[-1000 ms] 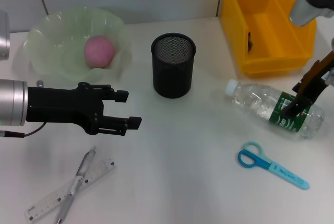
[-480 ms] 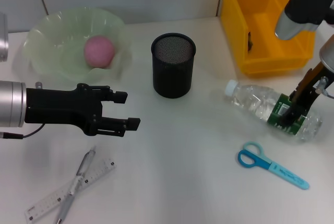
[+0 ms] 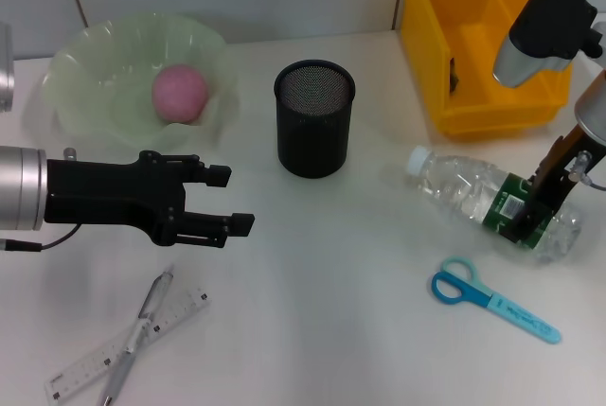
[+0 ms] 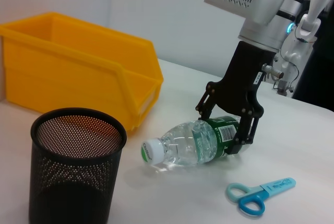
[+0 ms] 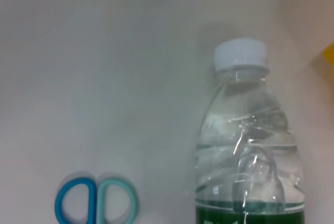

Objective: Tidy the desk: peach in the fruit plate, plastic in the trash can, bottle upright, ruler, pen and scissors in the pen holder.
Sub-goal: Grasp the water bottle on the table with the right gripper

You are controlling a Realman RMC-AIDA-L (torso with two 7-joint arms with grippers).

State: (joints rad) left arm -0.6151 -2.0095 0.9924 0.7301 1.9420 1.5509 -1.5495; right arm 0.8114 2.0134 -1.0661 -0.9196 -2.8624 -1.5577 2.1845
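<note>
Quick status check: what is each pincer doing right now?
Left pincer: open, holding nothing, hovering over the table near the pen holder.
Right pincer: fingers straddling the labelled end of the lying bottle; a firm clamp cannot be confirmed.

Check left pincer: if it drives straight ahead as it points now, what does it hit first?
Probably nothing close. The left pincer, jaws open, points across bare table toward the lying bottle, which the right pincer straddles. The holder sits off that line. Its height is unclear, so it might pass over the bottle.
</note>
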